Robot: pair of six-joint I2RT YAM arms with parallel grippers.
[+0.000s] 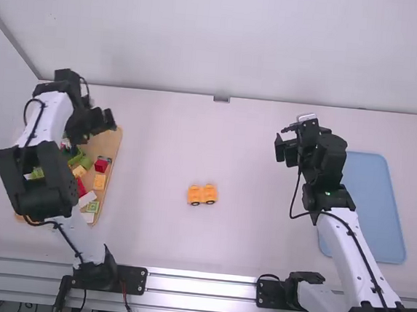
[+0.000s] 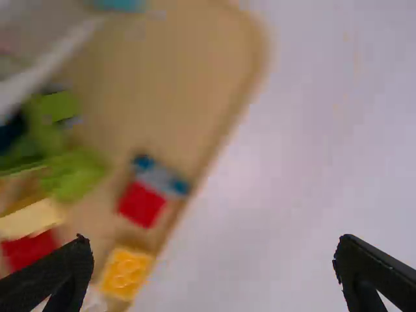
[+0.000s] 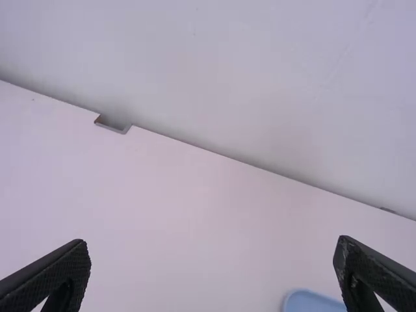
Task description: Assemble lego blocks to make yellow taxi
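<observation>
Over the far right edge of the wooden tray, my left gripper point(image 1: 98, 128) is held up; its fingers stand wide apart in the left wrist view, and the gripper point(image 2: 214, 273) has nothing between them. Beneath it lie a yellow block point(image 2: 125, 272), a red block point(image 2: 141, 203) and green pieces point(image 2: 75, 174). Near the table's middle sits an orange-yellow block assembly point(image 1: 202, 194) with dark wheels. To its right and farther back, my right gripper point(image 1: 290, 138) hangs above the table; in the right wrist view the gripper point(image 3: 213, 276) is open and bare.
The wooden tray point(image 1: 112, 142) of mixed blocks lies at the left, partly under the left arm. A blue tray point(image 1: 376, 207) lies at the right, beside the right arm. A wall point(image 3: 260, 78) rises behind the table's far edge.
</observation>
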